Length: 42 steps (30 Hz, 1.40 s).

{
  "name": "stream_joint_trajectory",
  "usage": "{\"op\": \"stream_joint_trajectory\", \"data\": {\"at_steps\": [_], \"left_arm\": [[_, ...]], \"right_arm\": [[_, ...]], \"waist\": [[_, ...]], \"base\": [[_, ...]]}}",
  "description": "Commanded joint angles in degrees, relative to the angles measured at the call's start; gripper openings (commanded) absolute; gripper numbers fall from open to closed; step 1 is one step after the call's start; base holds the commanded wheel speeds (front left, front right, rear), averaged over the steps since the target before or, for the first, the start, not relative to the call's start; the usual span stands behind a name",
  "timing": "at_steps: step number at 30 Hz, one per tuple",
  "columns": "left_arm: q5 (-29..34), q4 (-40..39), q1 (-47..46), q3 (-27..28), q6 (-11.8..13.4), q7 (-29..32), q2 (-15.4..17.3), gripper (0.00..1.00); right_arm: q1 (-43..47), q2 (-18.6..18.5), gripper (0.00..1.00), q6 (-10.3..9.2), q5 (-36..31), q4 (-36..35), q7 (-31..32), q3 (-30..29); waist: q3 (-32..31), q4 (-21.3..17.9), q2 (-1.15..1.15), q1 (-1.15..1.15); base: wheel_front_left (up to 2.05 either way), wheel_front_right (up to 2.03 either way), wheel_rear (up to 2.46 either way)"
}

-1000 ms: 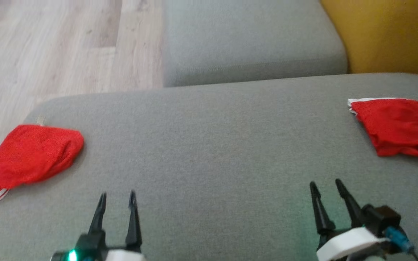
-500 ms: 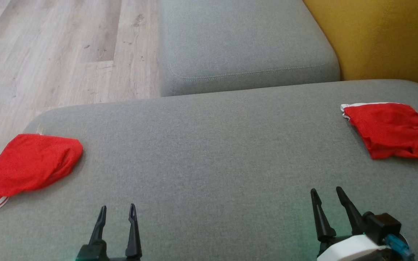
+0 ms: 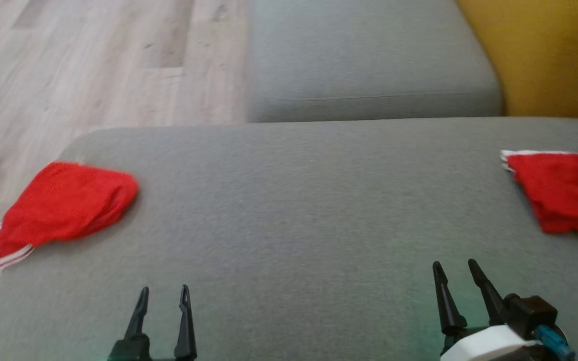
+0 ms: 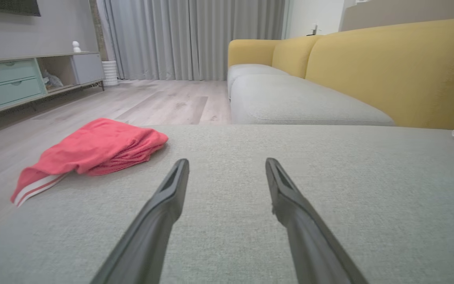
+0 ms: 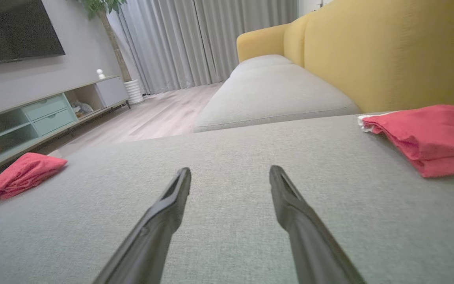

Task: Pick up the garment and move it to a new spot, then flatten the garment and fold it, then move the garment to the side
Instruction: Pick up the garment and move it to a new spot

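The garment is a bundled red mesh cloth with a red-and-white striped hem, lying at the left edge of the grey cushion. It also appears in the left wrist view as the garment and far left in the right wrist view as the garment. My left gripper hangs open over bare cushion, to the right of and nearer than the garment; its own view shows the left gripper empty. My right gripper is open and empty too, as the right gripper confirms.
Another red cloth with a white edge lies folded at the cushion's right side. Beyond are a second grey seat cushion, the yellow backrest and wood floor to the left. A low cabinet stands across the room.
The head camera has shifted, so the whole picture has slid rightward. My left gripper sits lower in the view than a second ago. Both cloths lie unmoved.
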Motion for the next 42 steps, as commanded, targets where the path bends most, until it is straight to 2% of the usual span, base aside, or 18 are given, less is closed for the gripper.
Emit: {"op": "stream_joint_trajectory", "data": {"at_steps": [1,9,14,19,23,27,32,37,42], "left_arm": [[0.9,-2.3,-3.1,2.3,0.2,-0.3,-0.1,1.0],[2.2,-4.1,-2.7,6.4,0.0,-0.3,0.1,1.0],[2.6,-5.7,-1.8,10.1,0.3,-0.3,0.8,1.0],[2.6,-6.7,-2.4,12.3,-0.1,-0.3,1.1,1.0],[2.8,-5.9,-6.2,13.0,-1.9,-0.3,1.6,1.0],[3.1,-4.4,-12.6,13.6,-3.0,-0.3,2.8,1.0],[3.4,-0.1,-25.0,14.8,-3.9,-0.3,5.2,1.0],[4.9,11.5,-39.5,13.6,-5.1,0.6,8.5,1.0],[1.8,24.9,-52.9,15.4,-7.0,4.8,10.3,1.0]], "right_arm": [[-1.7,0.2,1.0,0.37,-0.3,-1.7,-0.8,1.1],[-1.8,0.5,1.0,0.37,-0.1,-1.6,-0.8,0.9],[-2.3,0.6,1.0,0.37,0.0,-1.6,-0.8,0.8],[-3.1,0.4,1.0,0.37,-0.3,-1.4,-0.8,1.0],[-3.0,-1.3,1.0,0.37,-0.4,-1.4,-0.8,0.8],[-3.6,-3.9,1.0,0.37,-1.1,-2.5,-0.8,-0.2],[-7.2,-9.4,1.0,0.37,-2.4,-5.2,-0.8,-0.6],[-10.5,-14.0,1.0,0.37,-2.8,-7.8,-0.8,-1.2],[-11.8,-18.2,1.0,0.37,-3.3,-10.7,-0.8,-0.7]], "waist": [[0.8,4.2,0.0,0.0],[2.1,17.1,0.0,0.0],[2.6,23.2,0.0,0.0],[4.4,25.1,0.0,0.0],[6.1,26.4,0.0,0.0],[10.3,24.1,0.0,0.0],[18.6,19.1,0.0,0.0],[25.8,15.0,0.0,0.0],[31.3,12.1,0.0,0.0]], "base": [[0.0,0.0,0.0],[0.0,0.0,0.0],[0.0,0.0,0.0],[0.0,0.0,0.0],[0.0,0.0,0.0],[0.0,0.0,0.0],[0.0,0.0,0.0],[0.0,0.0,0.0],[0.0,0.0,0.0]]}}
